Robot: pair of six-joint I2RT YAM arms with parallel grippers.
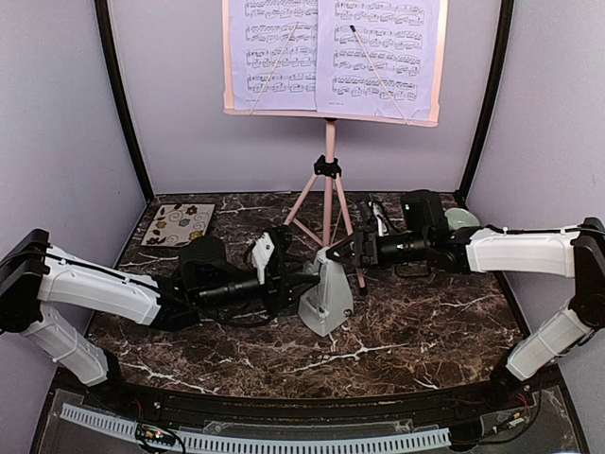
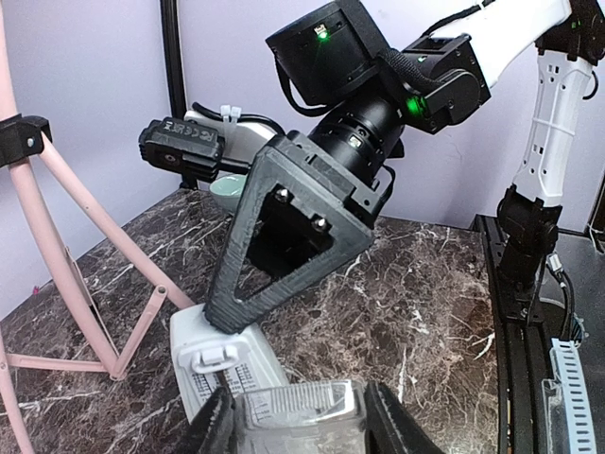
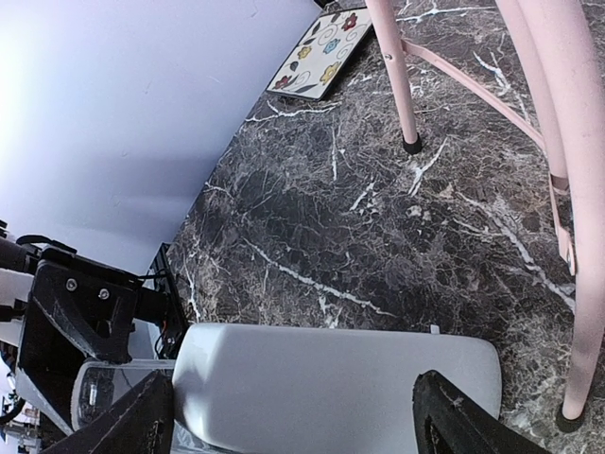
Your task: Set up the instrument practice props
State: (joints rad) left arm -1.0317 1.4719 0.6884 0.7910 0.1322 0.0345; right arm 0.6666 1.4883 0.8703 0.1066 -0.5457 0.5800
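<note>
Both arms reach in low and nearly flat, meeting at centre frame over the worktop (image 1: 435, 326). The left gripper (image 1: 304, 276) has its fingers partway closed, clamped on the clear cover of the one white metronome (image 1: 326, 301). The right gripper (image 1: 338, 253) has its fingers spread wide around the other end, no obvious squeeze. Behind, upper middle: one pink music stand (image 1: 329, 189) with two sheet-music pages (image 1: 274, 52) on it.

I see a floral tile (image 1: 178, 224) left of frame centre on the marble table (image 1: 425, 331), and a pale green bowl (image 1: 463, 218) to the right.
</note>
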